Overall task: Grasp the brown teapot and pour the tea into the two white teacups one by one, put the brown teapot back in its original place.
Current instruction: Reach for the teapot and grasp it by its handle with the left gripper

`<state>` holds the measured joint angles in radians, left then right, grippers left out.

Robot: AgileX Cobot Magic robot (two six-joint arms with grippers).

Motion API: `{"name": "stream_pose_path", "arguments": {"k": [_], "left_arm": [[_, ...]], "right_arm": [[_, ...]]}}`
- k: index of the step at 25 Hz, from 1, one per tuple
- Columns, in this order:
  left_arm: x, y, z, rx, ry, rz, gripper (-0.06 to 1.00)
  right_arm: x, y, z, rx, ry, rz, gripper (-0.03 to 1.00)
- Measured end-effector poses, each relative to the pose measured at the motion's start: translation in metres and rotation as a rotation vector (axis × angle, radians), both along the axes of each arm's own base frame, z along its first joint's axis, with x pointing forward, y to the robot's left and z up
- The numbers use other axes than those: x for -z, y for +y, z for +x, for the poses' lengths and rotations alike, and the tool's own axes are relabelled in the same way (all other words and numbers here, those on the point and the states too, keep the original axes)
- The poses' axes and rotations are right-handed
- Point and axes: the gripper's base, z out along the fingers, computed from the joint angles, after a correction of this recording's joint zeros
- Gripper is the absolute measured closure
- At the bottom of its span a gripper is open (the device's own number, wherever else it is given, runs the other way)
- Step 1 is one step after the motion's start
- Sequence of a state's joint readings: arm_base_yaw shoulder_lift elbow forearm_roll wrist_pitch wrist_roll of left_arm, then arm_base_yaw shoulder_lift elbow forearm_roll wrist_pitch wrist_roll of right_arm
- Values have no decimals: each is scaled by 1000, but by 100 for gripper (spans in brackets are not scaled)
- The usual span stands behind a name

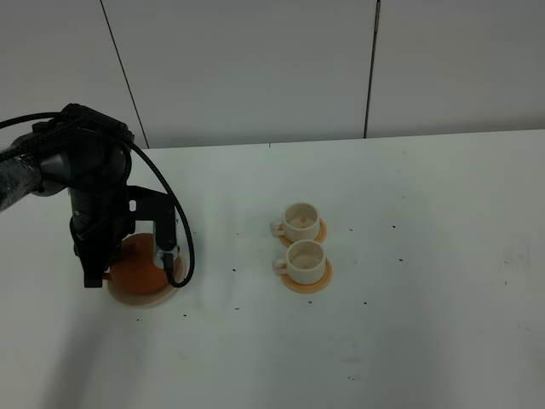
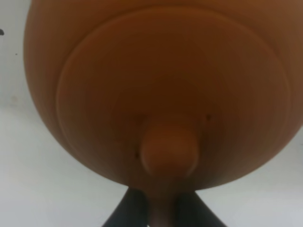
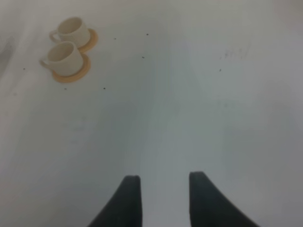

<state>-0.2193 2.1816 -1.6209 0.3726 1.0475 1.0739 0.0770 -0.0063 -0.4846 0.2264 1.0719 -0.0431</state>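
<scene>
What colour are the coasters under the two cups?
Orange. The coasters show best in the exterior high view.

One brown teapot [image 1: 140, 271]. Two white teacups: the far teacup [image 1: 300, 220] and the near teacup [image 1: 306, 258]. Two round orange coasters: the far coaster [image 1: 323, 230] and the near coaster [image 1: 324, 278]. One beige plate [image 1: 150, 300]. One white tabletop [image 1: 426, 256]. One black robot arm [image 1: 94, 187] in the high view. Two dark tools: the left tool [image 2: 161, 210] and the right tool [image 3: 163, 182].

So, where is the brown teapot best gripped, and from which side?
The handle: thin and jutting out, while the brown teapot's round body looks too wide. Come from above on that side; the left gripper is shut on it there.
</scene>
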Motion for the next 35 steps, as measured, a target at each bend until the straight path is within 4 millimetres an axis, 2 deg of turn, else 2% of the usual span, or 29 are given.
{"name": "stream_pose_path", "arguments": {"k": [14, 28, 35], "left_arm": [[-14, -7, 6, -35, -10, -73, 77], [-15, -7, 4, -45, 7, -76, 77], [-27, -2, 3, -77, -12, -117, 77]], "right_arm": [[0, 0, 0, 0, -1, 0, 73], [0, 0, 0, 0, -1, 0, 73], [0, 0, 0, 0, -1, 0, 73]]}}
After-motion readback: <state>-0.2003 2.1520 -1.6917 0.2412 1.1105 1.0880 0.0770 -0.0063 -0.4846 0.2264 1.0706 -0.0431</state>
